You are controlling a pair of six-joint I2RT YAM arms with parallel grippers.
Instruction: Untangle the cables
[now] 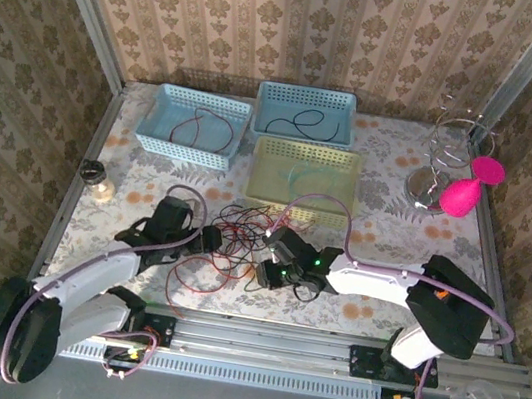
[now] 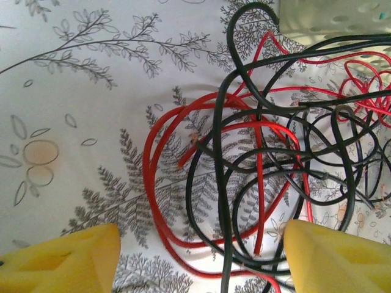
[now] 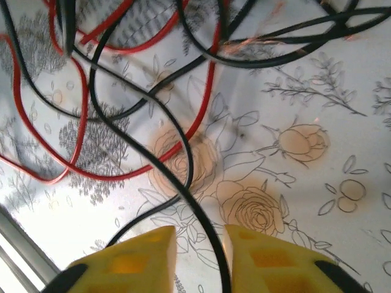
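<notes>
Right tool (image 3: 200, 232) is closing on a black cable (image 3: 194, 213) that red cables (image 3: 211, 79) cross. Left tool (image 2: 201, 229) gapes above the tangle (image 1: 239, 241) mid-tabletop (image 1: 375, 217). Three baskets (image 1: 255, 173) stand beyond.

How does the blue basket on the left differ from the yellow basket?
The left blue basket sits skewed; the yellow basket sits square to the table. The left blue basket holds a red cable; the yellow basket holds a pale cable. Both are perforated rectangular baskets.
</notes>
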